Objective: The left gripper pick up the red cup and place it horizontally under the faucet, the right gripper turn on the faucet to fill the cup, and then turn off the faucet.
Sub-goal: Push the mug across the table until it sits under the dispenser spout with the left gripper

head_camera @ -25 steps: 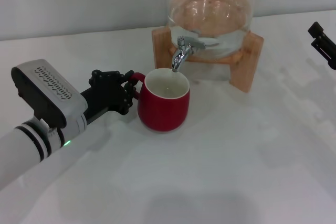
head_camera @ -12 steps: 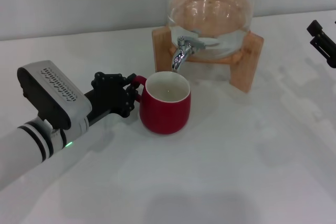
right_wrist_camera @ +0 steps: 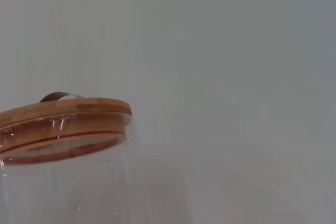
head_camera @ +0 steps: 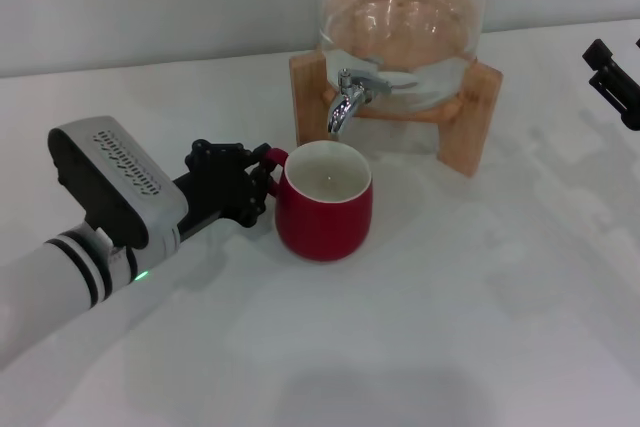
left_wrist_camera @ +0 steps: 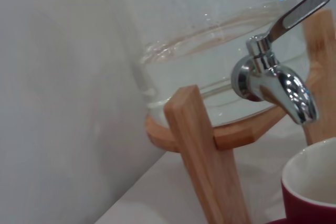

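The red cup (head_camera: 325, 212) stands upright on the white table, its white inside showing, with its opening just below and in front of the faucet's spout. My left gripper (head_camera: 262, 179) is shut on the cup's small handle from the left side. The chrome faucet (head_camera: 347, 97) sticks out of the glass jar (head_camera: 400, 17), its lever lying back toward the jar. In the left wrist view the faucet (left_wrist_camera: 278, 85) is close, above the cup's rim (left_wrist_camera: 310, 182). My right gripper (head_camera: 612, 72) hangs at the far right edge, well away from the faucet.
The jar holds water and sits on a wooden stand (head_camera: 470, 117), also seen in the left wrist view (left_wrist_camera: 205, 145). A grey wall runs behind the table. The right wrist view shows the jar's wooden lid (right_wrist_camera: 63, 114).
My left gripper has slid the red cup a little to the right. The right gripper has not moved.
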You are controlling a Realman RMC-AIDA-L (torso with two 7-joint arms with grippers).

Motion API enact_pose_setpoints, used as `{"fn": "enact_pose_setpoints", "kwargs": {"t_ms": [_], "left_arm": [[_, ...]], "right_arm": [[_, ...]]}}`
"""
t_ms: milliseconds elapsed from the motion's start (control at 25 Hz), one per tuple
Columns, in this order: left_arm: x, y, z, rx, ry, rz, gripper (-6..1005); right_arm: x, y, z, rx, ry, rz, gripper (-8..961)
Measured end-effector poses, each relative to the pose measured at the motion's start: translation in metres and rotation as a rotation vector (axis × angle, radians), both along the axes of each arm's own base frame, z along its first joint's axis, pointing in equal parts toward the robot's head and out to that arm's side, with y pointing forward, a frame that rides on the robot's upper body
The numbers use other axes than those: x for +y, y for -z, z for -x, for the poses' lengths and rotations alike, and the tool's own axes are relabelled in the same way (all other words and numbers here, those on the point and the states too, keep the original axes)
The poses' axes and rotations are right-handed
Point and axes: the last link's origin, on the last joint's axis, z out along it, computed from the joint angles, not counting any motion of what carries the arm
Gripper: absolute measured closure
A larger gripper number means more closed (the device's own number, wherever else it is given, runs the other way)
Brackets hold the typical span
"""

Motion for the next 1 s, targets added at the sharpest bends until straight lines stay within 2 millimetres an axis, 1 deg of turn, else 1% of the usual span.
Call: {"fn": "enact_pose_setpoints", "kwargs": {"t_ms": [280,600,1000], "left_arm": [[0.002,0.001,-0.005,-0.001,0.012,0.002,906],[0.006,-0.001,-0.009,-0.004,0.019,-0.005,906],[0.012,-0.007,-0.008,-0.002,0.014,-0.030,906]], "right_arm": [[-0.003,-0.001,-0.001,0.002,-0.002,-0.004,85],[-0.001,-0.003,0.001,0.001,-0.012,-0.010,85],[0.002,-0.005,0.003,0.006,-0.020,-0.010,85]]}}
